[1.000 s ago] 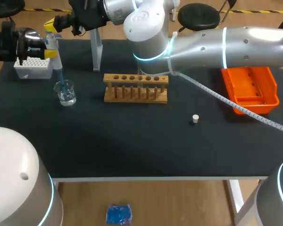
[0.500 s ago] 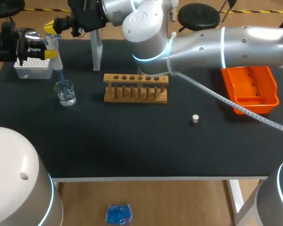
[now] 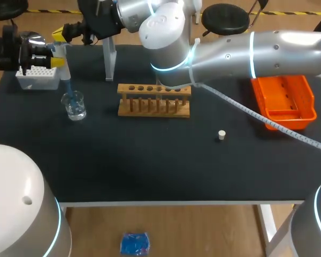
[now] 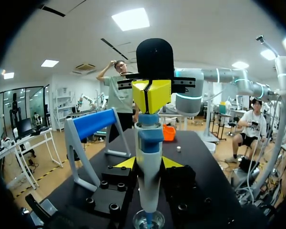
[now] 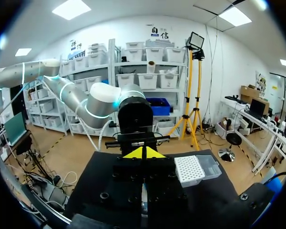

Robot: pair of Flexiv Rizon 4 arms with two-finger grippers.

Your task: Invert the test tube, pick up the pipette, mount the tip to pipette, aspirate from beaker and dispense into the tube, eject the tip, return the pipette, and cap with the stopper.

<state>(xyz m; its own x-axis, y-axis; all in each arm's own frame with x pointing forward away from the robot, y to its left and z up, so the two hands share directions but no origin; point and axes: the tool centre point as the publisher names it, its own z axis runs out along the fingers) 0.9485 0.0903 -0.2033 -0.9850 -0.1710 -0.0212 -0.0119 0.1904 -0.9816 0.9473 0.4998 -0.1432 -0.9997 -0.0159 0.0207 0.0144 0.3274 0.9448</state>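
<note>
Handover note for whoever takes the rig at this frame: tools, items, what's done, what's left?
Left tool shut on pipette, its blue tip down in the beaker.
Right tool shut, its tips on the pipette's top.
Stopper lies loose, right of the wooden rack.
Done: pickup, tip mounted.
Left: finish aspirating, dispense, eject tip, return pipette, cap.
Tube not made out.

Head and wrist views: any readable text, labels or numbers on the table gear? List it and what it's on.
No readable text on anything on the table.
White and blue pipette: no legible marking.
Clear glass beaker: no graduations visible; too small to tell.
Wooden test tube rack, white tip box, orange plastic tray, small white stopper: no print visible.
</note>
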